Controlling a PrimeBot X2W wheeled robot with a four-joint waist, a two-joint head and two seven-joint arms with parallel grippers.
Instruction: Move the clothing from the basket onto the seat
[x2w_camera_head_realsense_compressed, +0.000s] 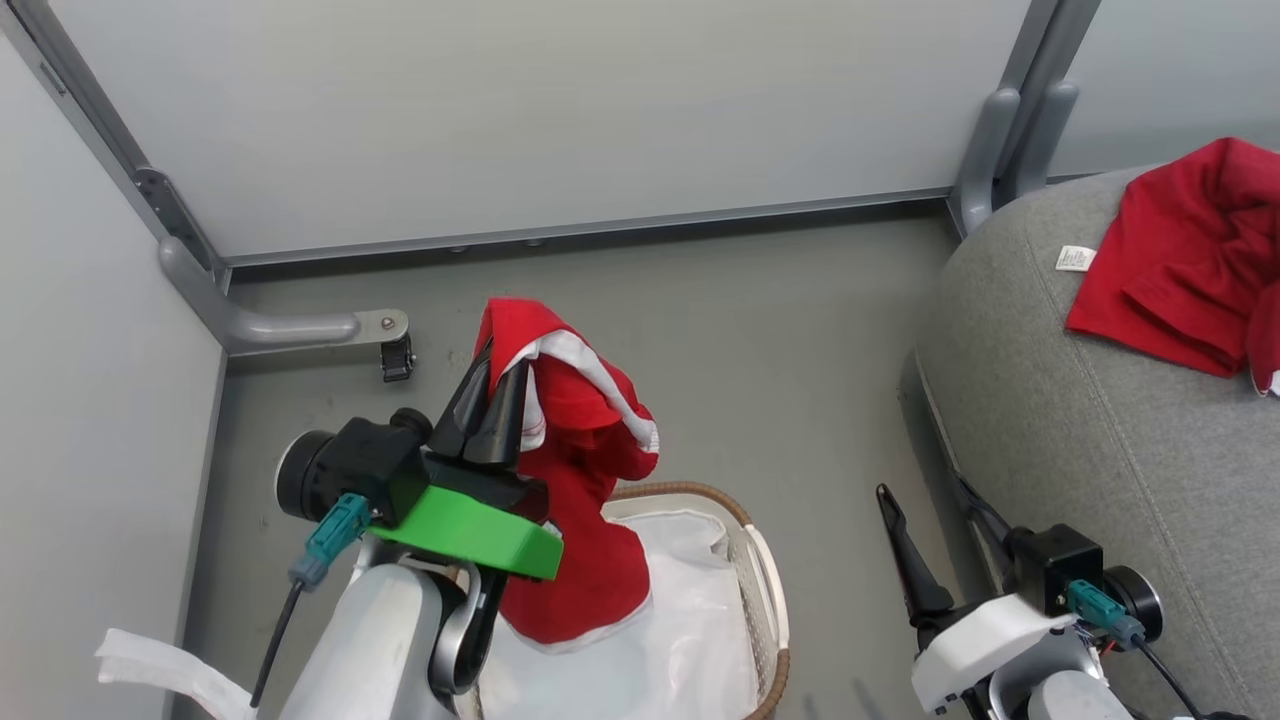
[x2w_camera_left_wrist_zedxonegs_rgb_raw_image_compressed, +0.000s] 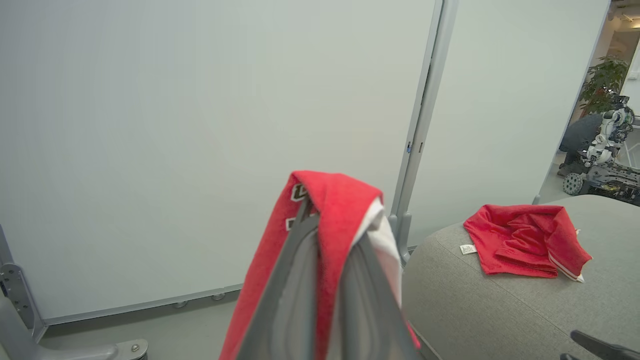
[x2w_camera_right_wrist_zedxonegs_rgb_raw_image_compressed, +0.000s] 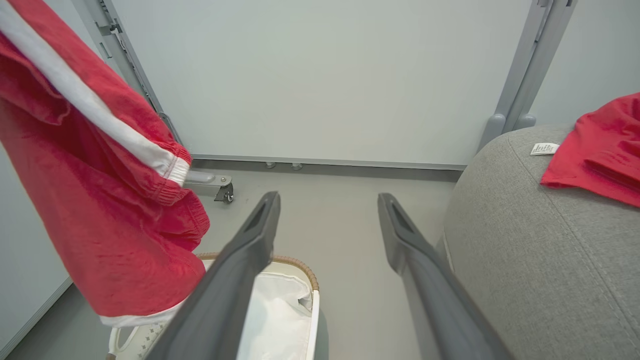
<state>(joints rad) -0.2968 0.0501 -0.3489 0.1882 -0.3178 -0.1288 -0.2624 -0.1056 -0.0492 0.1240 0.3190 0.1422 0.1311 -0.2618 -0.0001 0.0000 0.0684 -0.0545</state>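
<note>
Above the basket (x2w_camera_head_realsense_compressed: 770, 590), the left gripper (x2w_camera_head_realsense_compressed: 500, 380) held one red garment (x2w_camera_head_realsense_compressed: 590, 470) in shut jaws while the right gripper (x2w_camera_right_wrist_zedxonegs_rgb_raw_image_compressed: 325, 200) gaped empty; carrying it across to the seat (x2w_camera_head_realsense_compressed: 1050, 420), beside the other garment (x2w_camera_head_realsense_compressed: 1180, 270), seemed next.

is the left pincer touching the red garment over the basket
Touching. The left wrist view shows the left pincer shut on the red garment, with fabric pinched between its fingers.

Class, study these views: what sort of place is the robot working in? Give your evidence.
Probably a lab test bay staged as a home corner: plain partition panels instead of walls, a grey seat beside a laundry basket, and another robot beyond the panels.
</note>
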